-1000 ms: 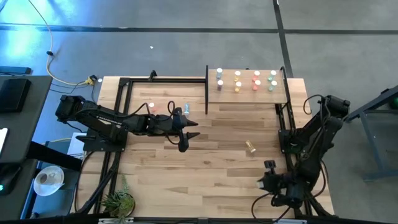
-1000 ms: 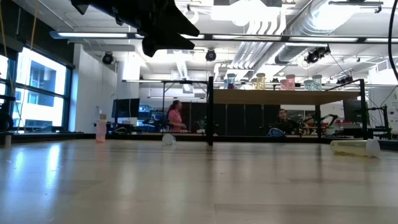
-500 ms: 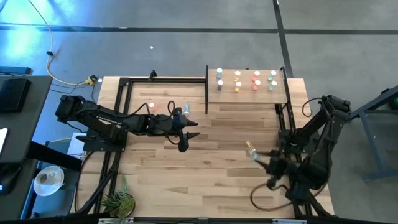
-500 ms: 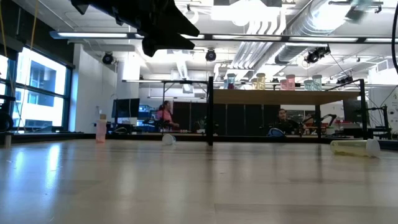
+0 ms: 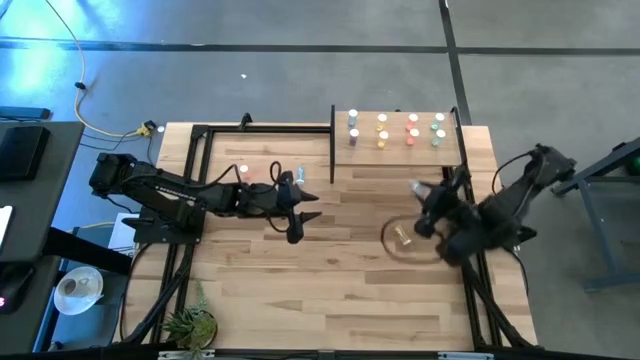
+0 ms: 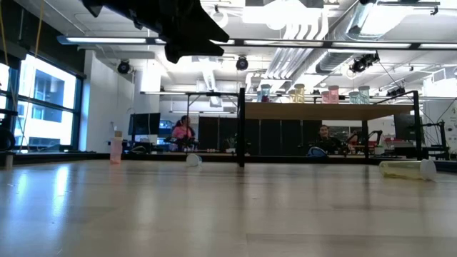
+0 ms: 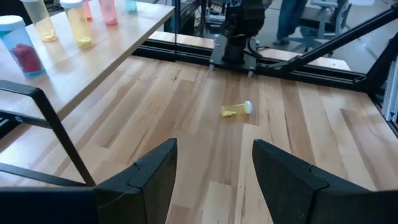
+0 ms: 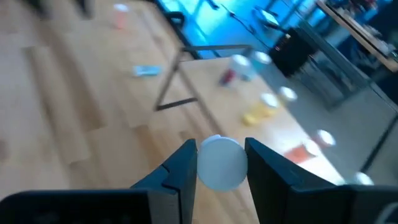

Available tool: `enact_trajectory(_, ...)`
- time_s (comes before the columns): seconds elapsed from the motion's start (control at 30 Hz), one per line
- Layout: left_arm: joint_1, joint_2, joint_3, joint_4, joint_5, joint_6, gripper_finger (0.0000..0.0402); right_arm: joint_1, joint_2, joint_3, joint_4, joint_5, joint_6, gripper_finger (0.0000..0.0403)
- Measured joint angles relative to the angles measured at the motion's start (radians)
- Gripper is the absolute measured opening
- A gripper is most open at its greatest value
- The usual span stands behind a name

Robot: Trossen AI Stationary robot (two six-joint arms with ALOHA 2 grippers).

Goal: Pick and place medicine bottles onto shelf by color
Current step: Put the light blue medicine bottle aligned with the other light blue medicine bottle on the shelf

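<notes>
On my overhead feed the left gripper [image 7: 214, 149] hangs over the pale striped plank tabletop [image 5: 330, 280] at about nine o'clock from the table's middle. Its fingers are spread with nothing between them.

At roughly eleven o'clock from it, a small red white-capped bottle [image 5: 277, 170] and a small blue one [image 5: 300, 175] sit close together on the planks.

The flat pale-wood shelf with thin black uprights [image 5: 400, 158] is at twelve o'clock. It carries eight tiny white-capped bottles [image 5: 382, 137] in two rows, in columns that look blue, yellow, red and green from left to right. Any print on them is too small for me to read.

A yellow bottle with a white cap [image 5: 403, 237] lies on its side on the planks at about three o'clock from centre.

Just beside it, at one o'clock, the right gripper [image 8: 219, 152] is clenched on a round white-capped bottle [image 8: 219, 167]. I cannot see that bottle's body colour.
</notes>
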Motion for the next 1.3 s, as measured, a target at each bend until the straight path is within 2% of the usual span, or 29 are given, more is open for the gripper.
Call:
enact_trajectory(0.27,0.041,0.0,0.0,0.001,0.0,0.0,0.0198,-0.215,-0.208,0.0,-0.002,-0.032,-0.075,0.0105)
enact_trajectory(0.53,0.086,0.0,0.0,0.001,0.0,0.0,0.0198,-0.432,-0.353,0.0,-0.002,-0.141,-0.112,0.0105)
enact_trajectory(1.0,0.115,0.0,0.0,0.025,0.0,0.0,0.0198,-0.741,-0.366,0.0,-0.001,-0.282,-0.249,0.0105)
enact_trajectory(1.13,0.115,0.0,0.0,0.036,0.0,0.008,0.0198,-0.786,-0.361,0.0,0.006,-0.305,-0.268,0.0105)
enact_trajectory(1.3,0.115,0.0,0.0,0.038,0.0,0.127,0.0198,-0.799,-0.353,-0.037,0.087,-0.371,-0.271,0.0105)
